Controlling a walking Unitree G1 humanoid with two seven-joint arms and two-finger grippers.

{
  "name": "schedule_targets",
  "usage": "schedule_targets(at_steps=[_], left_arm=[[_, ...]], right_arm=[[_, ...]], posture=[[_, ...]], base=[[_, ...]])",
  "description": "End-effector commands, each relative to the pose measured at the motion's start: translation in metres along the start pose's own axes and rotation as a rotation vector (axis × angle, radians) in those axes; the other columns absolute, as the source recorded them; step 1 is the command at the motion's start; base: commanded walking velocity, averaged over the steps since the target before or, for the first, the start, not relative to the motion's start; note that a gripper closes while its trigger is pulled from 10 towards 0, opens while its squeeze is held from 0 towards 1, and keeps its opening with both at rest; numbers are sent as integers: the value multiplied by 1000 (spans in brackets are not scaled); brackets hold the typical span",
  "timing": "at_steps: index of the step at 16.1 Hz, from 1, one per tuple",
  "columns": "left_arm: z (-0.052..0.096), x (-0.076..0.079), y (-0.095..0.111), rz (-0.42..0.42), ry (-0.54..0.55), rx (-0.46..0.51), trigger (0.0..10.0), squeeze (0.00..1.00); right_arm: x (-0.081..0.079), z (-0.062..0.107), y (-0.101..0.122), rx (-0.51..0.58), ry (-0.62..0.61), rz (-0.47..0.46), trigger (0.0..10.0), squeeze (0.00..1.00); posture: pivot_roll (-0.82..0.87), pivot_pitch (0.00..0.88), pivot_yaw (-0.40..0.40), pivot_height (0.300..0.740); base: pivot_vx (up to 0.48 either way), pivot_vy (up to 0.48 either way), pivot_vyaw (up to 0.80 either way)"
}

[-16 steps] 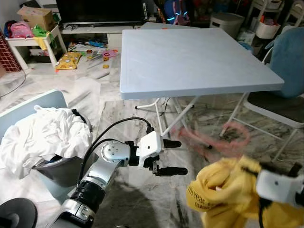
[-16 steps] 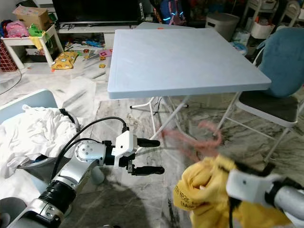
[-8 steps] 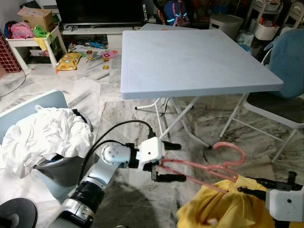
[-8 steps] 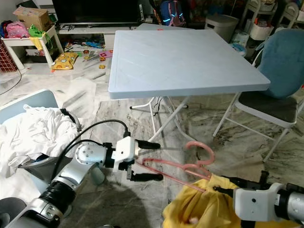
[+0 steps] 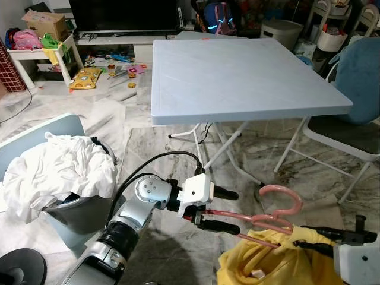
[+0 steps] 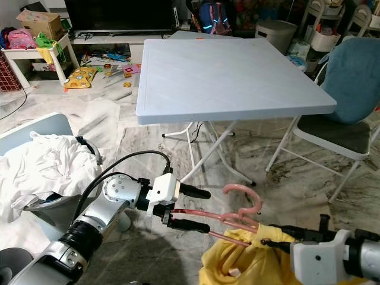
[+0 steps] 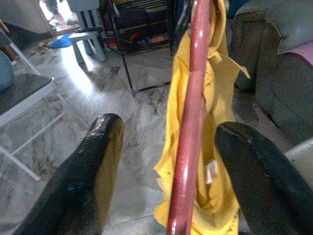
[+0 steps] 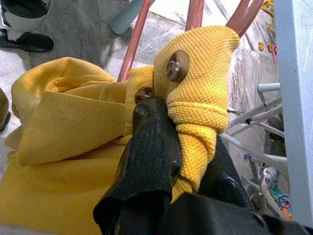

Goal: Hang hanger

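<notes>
Items showing up in the count: one pink hanger (image 5: 279, 205); one yellow shirt (image 5: 270, 264), two brown buttons (image 8: 176, 65) showing on it; two grippers, left gripper (image 5: 228, 211) and right gripper (image 5: 312, 237); one grey folding table (image 5: 237, 71); one chair (image 5: 350, 113); one laundry basket (image 5: 71, 211); one cardboard box (image 5: 44, 21).

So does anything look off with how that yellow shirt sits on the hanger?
Yes. The yellow shirt is bunched in a lump at one end of the pink hanger instead of draped over it. The right gripper pinches its buttoned collar, and the hanger's bare arm runs between the left gripper's open jaws.
</notes>
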State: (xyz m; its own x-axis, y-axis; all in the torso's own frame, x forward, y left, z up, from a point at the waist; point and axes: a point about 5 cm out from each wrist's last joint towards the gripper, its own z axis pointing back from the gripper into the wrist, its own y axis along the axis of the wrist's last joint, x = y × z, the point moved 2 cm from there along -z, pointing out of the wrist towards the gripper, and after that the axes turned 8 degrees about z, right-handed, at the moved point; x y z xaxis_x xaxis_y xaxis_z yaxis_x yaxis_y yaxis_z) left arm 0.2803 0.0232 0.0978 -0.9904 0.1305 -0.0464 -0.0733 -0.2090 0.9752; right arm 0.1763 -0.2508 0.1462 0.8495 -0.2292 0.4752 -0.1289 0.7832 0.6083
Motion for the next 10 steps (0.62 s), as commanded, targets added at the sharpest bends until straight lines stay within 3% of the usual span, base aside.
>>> schedule_targets(at_steps=[1, 4, 10], left_arm=[[-1, 0, 3, 6, -32, 4, 0, 0], [-2, 6, 0, 37, -86, -5, 0, 0], [-2, 0, 0, 46, -59, -1, 0, 0]], right_arm=[[9, 6, 12, 33, -24, 63, 10000, 0], [7, 5, 13, 35, -18, 65, 10000, 0], [3, 6, 17, 45, 18, 52, 10000, 0]], posture=[[-80, 0, -17, 740], [-80, 0, -17, 740], [-86, 0, -18, 740]], base=[[0, 0, 0], [0, 0, 0], [0, 0, 0]])
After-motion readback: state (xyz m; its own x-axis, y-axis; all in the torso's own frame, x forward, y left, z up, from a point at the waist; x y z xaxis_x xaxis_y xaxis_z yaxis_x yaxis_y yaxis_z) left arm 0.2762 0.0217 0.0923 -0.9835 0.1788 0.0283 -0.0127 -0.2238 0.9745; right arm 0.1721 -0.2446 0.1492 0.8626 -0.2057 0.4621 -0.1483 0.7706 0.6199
